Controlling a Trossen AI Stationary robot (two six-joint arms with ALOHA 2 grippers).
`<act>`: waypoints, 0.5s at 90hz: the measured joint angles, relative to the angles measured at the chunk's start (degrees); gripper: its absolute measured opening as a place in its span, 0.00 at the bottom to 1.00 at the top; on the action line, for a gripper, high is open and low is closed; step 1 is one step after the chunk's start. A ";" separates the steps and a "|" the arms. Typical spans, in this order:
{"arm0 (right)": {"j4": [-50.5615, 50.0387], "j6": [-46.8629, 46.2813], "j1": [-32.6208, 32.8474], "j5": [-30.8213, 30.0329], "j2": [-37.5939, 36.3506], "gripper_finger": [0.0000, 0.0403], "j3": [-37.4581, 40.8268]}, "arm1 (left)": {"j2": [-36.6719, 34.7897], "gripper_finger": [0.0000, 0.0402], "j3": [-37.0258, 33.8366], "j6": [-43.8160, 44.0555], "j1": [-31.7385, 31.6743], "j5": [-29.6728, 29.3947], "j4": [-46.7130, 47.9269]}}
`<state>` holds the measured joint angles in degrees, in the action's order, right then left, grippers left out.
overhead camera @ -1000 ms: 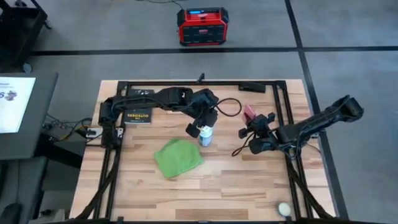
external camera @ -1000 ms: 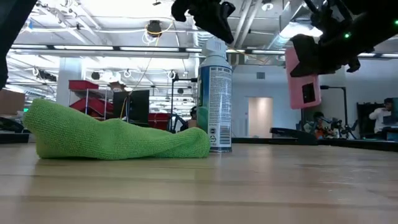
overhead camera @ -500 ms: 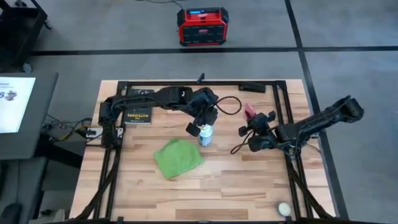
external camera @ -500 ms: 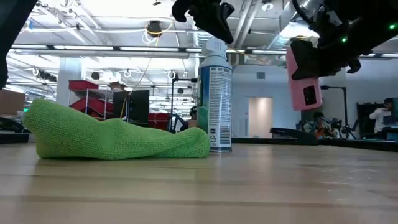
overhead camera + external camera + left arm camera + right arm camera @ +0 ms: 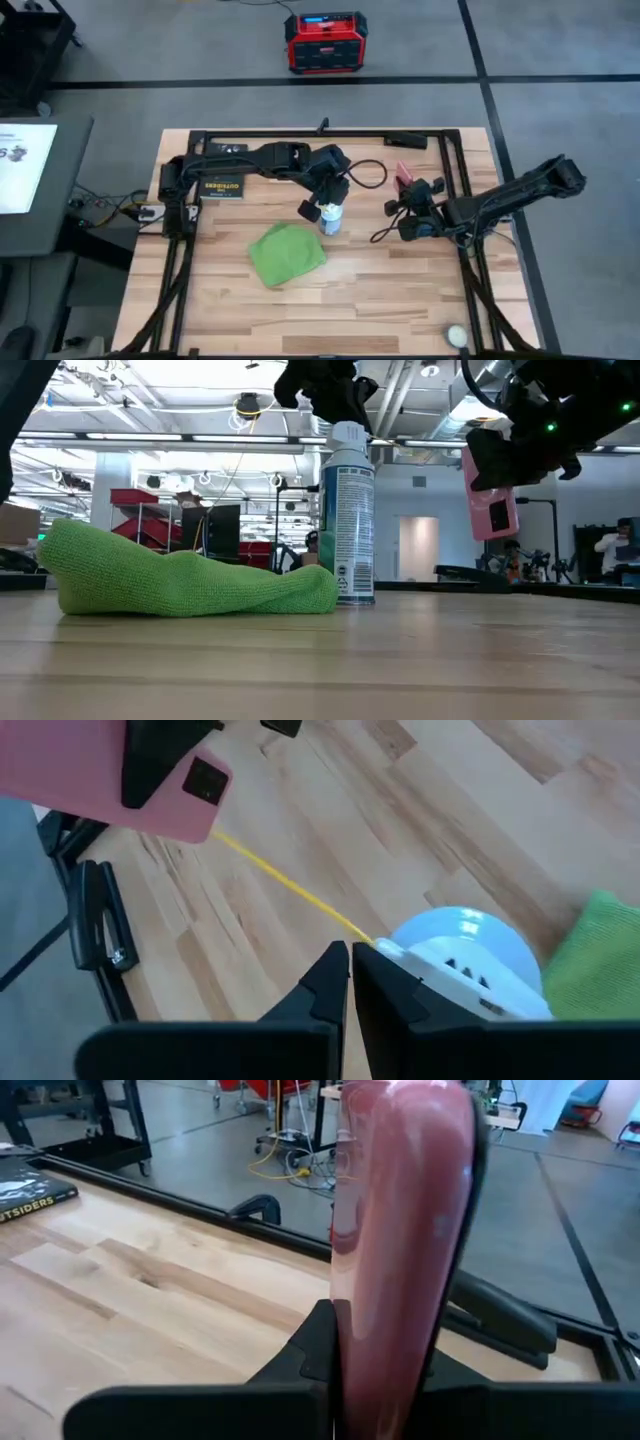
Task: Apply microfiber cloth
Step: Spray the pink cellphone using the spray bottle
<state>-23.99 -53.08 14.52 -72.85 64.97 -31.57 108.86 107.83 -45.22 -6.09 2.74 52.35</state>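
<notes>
industrial lab hall: grey taped floor (image 5: 560,60), ceiling strip lights (image 5: 150,438), wooden workbench (image 5: 400,290) beneath both claws.

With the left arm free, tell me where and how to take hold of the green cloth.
Take the microfiber cloth from straight above, at the thick bunched hump on its end away from the spray can. It lies crumpled on the table, so that raised fold should give the fingers fabric to pinch. The end by the can is low and close to the can, so a grab there risks knocking it over.
</notes>
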 joint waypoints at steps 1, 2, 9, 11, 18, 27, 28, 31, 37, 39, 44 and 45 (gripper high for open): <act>0.00 0.00 0.00 0.01 0.00 0.03 0.00 | 0.00 0.00 0.00 -0.08 0.00 -0.01 -0.05; 0.00 0.00 0.00 0.00 0.00 0.03 0.00 | 0.00 0.00 0.00 -0.16 0.00 -0.03 -0.11; -0.09 0.00 0.00 0.01 -0.01 0.03 0.00 | 0.00 0.00 0.11 -0.65 0.09 -0.44 -0.89; -0.21 0.00 0.00 0.01 0.00 0.03 0.00 | 0.00 0.00 0.28 -0.70 0.15 -0.46 -0.78; -0.75 -0.23 0.00 -0.01 -0.02 0.03 0.00 | 0.02 0.00 1.02 -0.73 0.33 -1.02 -0.84; -1.61 -0.90 0.00 0.01 -0.02 0.03 0.00 | 0.00 0.00 1.29 -0.82 0.37 -2.26 -2.17; -1.58 -0.90 0.00 0.01 -0.02 0.03 0.00 | 0.00 0.00 1.29 -0.81 0.38 -2.36 -2.16; -1.57 -0.92 0.00 0.01 -0.02 0.03 0.00 | 0.00 0.00 1.29 -0.78 0.39 -2.43 -2.03; -1.64 -0.92 0.00 0.01 -0.02 0.03 0.00 | 0.02 0.00 1.27 -0.78 0.39 -2.47 -1.95; -1.73 -0.92 0.00 0.01 -0.02 0.03 0.00 | 0.02 0.00 1.27 -0.77 0.44 -2.47 -1.86; -1.88 -0.92 0.00 0.01 -0.02 0.03 0.00 | 0.02 0.00 1.29 -0.71 0.65 -2.47 -1.17; -1.89 -0.92 0.00 0.01 -0.02 0.03 0.00 | 0.02 0.00 1.29 -0.71 0.70 -2.49 -1.04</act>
<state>-25.88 -54.00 14.52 -72.84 64.95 -31.57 108.88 109.12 -45.93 -5.38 0.26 51.31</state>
